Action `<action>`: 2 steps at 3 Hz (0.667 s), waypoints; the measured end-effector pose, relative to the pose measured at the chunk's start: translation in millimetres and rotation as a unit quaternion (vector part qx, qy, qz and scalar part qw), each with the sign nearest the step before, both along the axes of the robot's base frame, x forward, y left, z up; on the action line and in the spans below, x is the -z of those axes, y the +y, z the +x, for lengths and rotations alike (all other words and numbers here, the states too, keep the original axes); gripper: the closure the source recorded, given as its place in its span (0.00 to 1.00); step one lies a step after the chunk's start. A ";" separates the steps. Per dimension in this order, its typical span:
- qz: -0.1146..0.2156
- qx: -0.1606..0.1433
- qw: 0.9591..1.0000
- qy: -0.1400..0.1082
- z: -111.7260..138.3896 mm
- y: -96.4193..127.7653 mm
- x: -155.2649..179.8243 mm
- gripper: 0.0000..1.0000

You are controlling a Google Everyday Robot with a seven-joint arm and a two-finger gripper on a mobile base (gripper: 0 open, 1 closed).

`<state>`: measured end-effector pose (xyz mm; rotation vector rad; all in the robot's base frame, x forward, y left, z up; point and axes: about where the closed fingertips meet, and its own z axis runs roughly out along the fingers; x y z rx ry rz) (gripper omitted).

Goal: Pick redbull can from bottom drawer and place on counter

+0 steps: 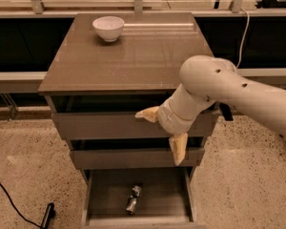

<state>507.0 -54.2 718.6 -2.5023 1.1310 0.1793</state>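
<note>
The redbull can (pixel 133 198) lies on its side in the open bottom drawer (pixel 164 194), near the middle. The counter (pixel 128 56) tops the cabinet. My gripper (pixel 162 131) hangs in front of the two upper drawers, above the bottom drawer and a little right of the can. Its two pale yellow fingers (pixel 178 149) are spread wide and hold nothing. One finger points left and the other points down. The thick white arm reaches in from the right.
A white bowl (pixel 108 27) stands at the counter's far left. The two upper drawers (pixel 109 125) are slightly ajar. A black cable (pixel 9 199) and a dark object (pixel 47 214) lie on the speckled floor at the left. A railing runs behind the cabinet.
</note>
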 end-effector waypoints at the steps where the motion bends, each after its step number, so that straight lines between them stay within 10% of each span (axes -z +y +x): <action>1: 0.004 -0.045 0.999 -0.018 -1.5 5.6 1.7 0.00; 2: 0.004 -0.045 0.999 -0.018 -1.5 5.3 1.7 0.00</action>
